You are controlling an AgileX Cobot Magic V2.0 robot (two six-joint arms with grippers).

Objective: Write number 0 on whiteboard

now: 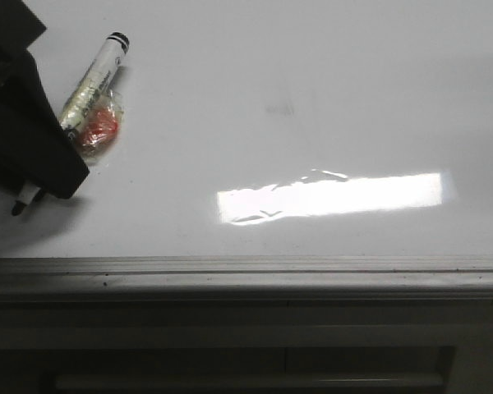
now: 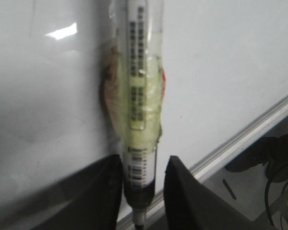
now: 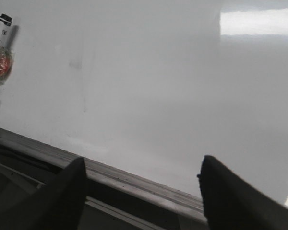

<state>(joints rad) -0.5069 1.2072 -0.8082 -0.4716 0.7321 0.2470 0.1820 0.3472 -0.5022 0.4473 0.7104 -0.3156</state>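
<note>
Over the left end of the whiteboard [image 1: 329, 98], near its grey front edge strip, the left gripper [image 2: 143, 179] has its fingers closed on the barrel of a marker [image 1: 94, 78]. In the front view the marker slants, its black tip [image 1: 18, 208] poking out below the gripper and sitting at or just above the white surface; I cannot tell whether it touches. The capped end points away toward the far edge, and a taped-on clear wad with something red [image 1: 99, 130] clings to the barrel's side.

No number 0 shows on the board yet. There is only a faint grey smudge [image 1: 281, 108] toward the middle and the bright bar of reflected light [image 1: 337, 195] nearer the front edge.

The right gripper [image 3: 141, 187] hangs over the front edge with its fingers spread wide and nothing between them.

To write well, I'd say the tip wants light, steady contact, since the slanted grip could let it skid or lift. The loop should be drawn in one go, ending where it started, and kept clear of the smudge so the figure reads cleanly.
</note>
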